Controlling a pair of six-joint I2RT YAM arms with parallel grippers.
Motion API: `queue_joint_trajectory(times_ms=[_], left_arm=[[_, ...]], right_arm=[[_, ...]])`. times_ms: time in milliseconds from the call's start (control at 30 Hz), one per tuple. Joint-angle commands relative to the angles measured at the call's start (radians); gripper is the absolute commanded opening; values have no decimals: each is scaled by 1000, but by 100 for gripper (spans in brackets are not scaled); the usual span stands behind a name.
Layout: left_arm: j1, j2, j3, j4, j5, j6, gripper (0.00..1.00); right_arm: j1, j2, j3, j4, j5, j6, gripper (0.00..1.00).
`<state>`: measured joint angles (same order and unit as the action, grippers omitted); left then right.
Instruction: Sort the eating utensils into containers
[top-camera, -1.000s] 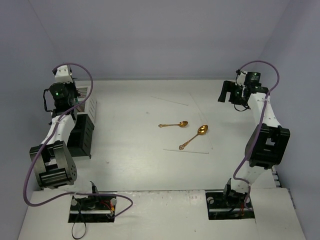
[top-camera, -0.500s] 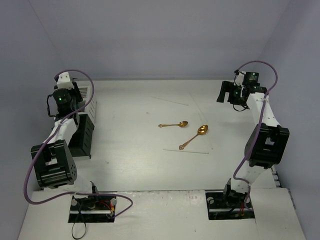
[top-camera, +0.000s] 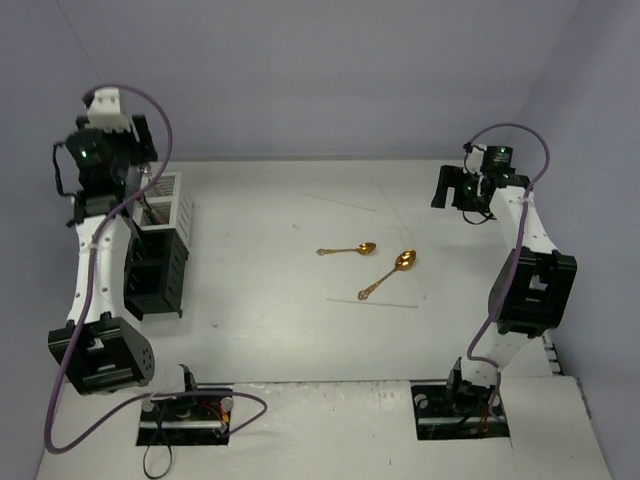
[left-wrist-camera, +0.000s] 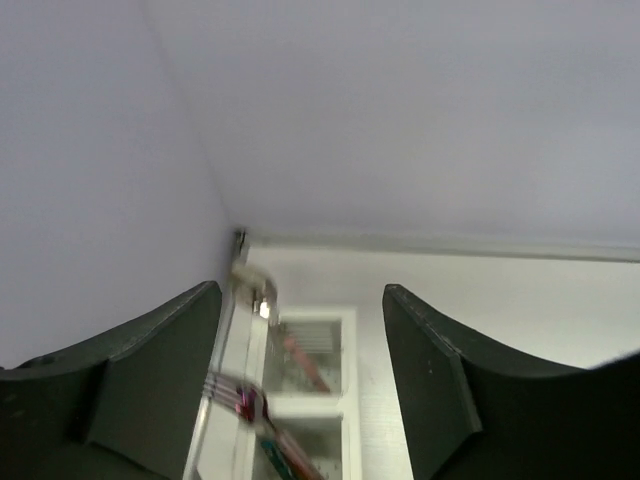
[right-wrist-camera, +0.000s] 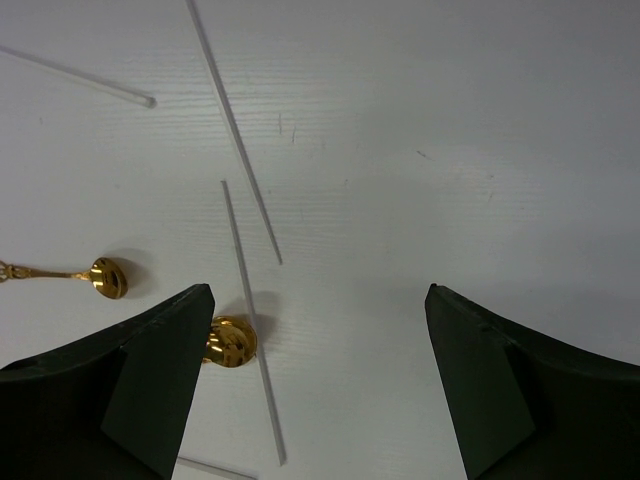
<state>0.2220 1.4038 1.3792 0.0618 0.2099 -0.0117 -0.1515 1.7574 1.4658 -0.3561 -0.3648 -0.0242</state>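
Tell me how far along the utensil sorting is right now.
Done: pink-handled pieces sit in the white container, seen from the left wrist. In hand: nothing; the left fingers are open above that container, and the right fingers are open over the table. Left: a gold spoon, a second gold spoon and several thin sticks lie loose on the table.

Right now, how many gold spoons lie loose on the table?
2. One gold spoon lies centrally; the second spoon just right of it, slightly nearer. Others may hide in the containers at left.
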Motion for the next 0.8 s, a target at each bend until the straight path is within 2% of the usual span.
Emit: queue_joint_trajectory(times_ms=[0,133,233,267,467,533,600,700,767], left_arm=[[-84,13,271,-457,163,155,68],[-186,-13,222,-567,169,248,70],[-380,2,200,-709,184,327,70],[-475,30,202,-760,181,342,69],[-752,260,279,-838,232,278,67],[-826,409,387,-883,246,315,66],[-843,553,470,-942,293,358,64],[-870,775,708,-1057,345,448,61],[-875,860,792,-1098,345,501,59]], right_arm=[[96,-40,-25,-9,68,-86,82],[211,1,-41,-39,148,-141,74],[251,32,-48,-40,161,-131,73],[260,40,-44,-38,156,-119,73],[251,31,-19,-38,168,-89,75],[241,25,-18,-40,167,-88,76],[221,13,-22,-38,164,-85,76],[177,-7,-30,-38,144,-85,77],[154,-15,-35,-38,130,-84,77]])
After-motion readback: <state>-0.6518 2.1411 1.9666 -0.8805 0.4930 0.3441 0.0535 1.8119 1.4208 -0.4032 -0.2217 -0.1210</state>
